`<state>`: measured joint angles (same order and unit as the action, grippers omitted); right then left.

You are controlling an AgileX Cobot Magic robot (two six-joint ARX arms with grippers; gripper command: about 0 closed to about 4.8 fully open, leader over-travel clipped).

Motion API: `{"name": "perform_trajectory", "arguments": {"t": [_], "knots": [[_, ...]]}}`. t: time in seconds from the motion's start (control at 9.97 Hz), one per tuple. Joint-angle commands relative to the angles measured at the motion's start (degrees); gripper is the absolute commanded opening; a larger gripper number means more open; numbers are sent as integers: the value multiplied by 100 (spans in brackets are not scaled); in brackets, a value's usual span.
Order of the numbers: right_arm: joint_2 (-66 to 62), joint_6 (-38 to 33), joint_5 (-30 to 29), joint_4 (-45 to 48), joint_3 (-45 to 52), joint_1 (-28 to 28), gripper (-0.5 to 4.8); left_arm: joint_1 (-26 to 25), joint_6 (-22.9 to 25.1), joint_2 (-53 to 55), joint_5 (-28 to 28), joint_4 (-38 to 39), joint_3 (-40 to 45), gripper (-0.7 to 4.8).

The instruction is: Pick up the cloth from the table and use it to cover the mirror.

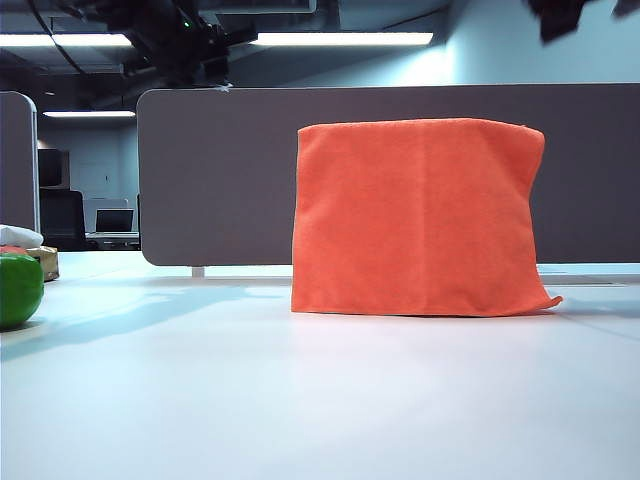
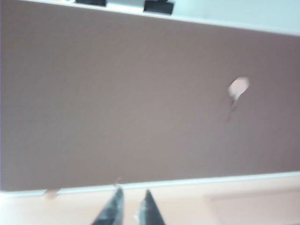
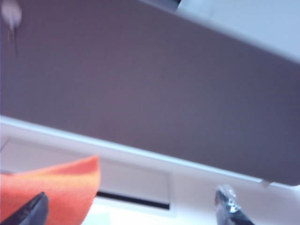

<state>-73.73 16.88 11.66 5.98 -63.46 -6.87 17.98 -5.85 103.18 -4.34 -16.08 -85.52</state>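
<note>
One white surface (image 1: 300, 400) fills the foreground, with a grey-brown partition panel (image 1: 220, 180) behind it. Toward three o'clock the orange cloth (image 1: 420, 215) hangs draped over the mirror, hiding it fully. At nine o'clock sits a green round object (image 1: 18, 288). Left gripper (image 2: 132, 206) faces the panel, fingers nearly together, empty. Right gripper (image 3: 131, 208) has fingers spread wide, empty, beside the cloth's corner (image 3: 56, 187).

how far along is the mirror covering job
Looks essentially done: the cloth hangs upright on the table, draped over something that shows nowhere beneath it, presumably the mirror. Nothing is in hand: the left gripper is nearly closed and empty, and the right gripper is open beside a cloth corner. Left: arms clearing away.
</note>
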Motion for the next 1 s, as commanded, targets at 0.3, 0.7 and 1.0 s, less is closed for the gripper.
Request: {"name": "perform_trajectory", "arguments": {"t": [0.3,0.7,1.0], "knots": [[997,-238,-308,-1244,-13,328,479,2,116,-616,-210,994,199,-5],[1657,-363,-553,-1869,-2,643,347,2,114,-1189,-210,968,682,-5],[2839,-909,-671,-2520,0,914,-5,2,133,-2835,-225,960,2087,-5]]}}
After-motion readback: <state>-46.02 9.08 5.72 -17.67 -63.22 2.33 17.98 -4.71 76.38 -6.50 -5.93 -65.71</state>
